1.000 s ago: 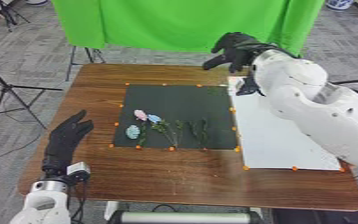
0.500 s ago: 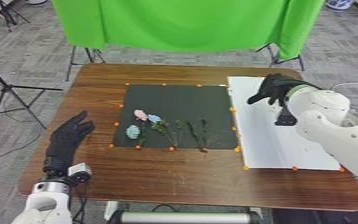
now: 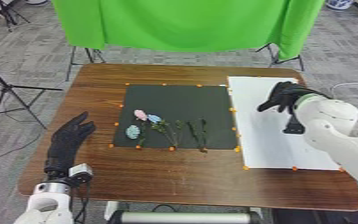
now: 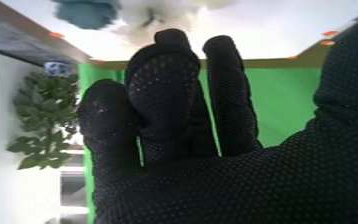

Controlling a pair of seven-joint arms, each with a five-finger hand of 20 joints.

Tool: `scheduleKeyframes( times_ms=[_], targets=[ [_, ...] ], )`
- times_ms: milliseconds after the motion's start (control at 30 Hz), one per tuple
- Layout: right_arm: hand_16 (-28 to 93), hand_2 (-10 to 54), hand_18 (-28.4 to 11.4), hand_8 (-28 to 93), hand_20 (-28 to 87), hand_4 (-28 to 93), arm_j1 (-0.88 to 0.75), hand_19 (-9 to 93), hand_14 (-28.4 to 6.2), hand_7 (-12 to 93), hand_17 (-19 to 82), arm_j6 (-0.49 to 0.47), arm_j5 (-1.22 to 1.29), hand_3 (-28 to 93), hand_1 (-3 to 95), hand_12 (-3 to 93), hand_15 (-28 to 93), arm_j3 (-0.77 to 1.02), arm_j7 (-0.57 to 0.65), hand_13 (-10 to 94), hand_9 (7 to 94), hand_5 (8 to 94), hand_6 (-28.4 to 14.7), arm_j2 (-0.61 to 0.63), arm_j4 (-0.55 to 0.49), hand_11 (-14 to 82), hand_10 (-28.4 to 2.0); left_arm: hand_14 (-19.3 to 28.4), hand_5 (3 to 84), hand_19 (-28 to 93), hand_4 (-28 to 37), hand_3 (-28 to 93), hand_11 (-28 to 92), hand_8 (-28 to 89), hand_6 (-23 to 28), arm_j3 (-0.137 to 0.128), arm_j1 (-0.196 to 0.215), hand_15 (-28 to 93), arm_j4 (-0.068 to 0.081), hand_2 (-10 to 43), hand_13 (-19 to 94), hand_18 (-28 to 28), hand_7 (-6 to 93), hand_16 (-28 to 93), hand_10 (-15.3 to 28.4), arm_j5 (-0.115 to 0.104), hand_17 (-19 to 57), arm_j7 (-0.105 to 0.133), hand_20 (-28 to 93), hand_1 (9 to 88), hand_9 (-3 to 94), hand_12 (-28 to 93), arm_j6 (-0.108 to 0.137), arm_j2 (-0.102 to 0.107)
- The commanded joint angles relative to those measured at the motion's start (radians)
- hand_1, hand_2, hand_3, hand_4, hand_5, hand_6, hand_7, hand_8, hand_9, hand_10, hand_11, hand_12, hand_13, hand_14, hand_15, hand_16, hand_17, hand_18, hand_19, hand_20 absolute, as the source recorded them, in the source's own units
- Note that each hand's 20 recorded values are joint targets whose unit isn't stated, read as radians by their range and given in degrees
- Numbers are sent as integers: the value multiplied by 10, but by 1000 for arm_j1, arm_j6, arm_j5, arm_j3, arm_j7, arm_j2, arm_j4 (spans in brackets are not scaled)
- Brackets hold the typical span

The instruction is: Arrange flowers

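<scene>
Open and empty, the right hand is over the white sheet — the flowers lie left of it on the dark mat, stems pointing near.

Green cloth hangs beyond the table; black tripod stands left of it. Leafy plant noted beside blue-and-white pot.

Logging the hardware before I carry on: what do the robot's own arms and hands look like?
Both arms are white and rounded. The left hand and right hand wear black gloves; close up, the right one's fabric has a dotted texture. By the left wrist are a silvery round collar, a small white box and dark cables hanging down.
</scene>
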Motion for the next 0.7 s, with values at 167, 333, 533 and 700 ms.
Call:
scheduleKeyframes(
  times_ms=[167,333,533,700],
  targets=[
    [274,-95,-175,-86,537,-178,-33,932,-62,166,568,180,-83,677,345,192,660,-83,42,830,647,561,13,-19,42,147,-146,155,437,29,-239,725,169,-81,-8,2,16,131,-5,-95,389,116,135,-6,127,3,85,-2,170,242,459,98,-9,-16],
    [279,-95,-160,1,557,-218,-43,932,-40,224,611,340,-110,641,488,187,650,-131,11,877,738,645,19,-24,61,190,-131,154,437,29,-238,726,169,-81,-8,1,19,131,-9,-95,389,116,136,-6,127,3,85,-7,170,242,460,98,-6,-15],
    [294,-95,-136,50,573,-230,-24,932,-15,256,666,485,-129,620,597,353,643,-187,-16,922,884,772,12,-3,44,81,-93,155,437,29,-239,725,168,-81,-7,-7,28,132,-14,-95,389,116,135,-6,127,-1,85,-5,170,242,460,98,4,-17],
    [300,-95,-133,46,579,-229,9,932,-9,255,678,491,-116,620,618,363,647,-200,-33,929,903,796,2,26,-19,80,-84,155,435,29,-238,726,169,-80,-3,-6,30,132,-14,-95,389,116,132,-6,127,-1,85,-4,170,242,460,99,3,-17]
  ],
)
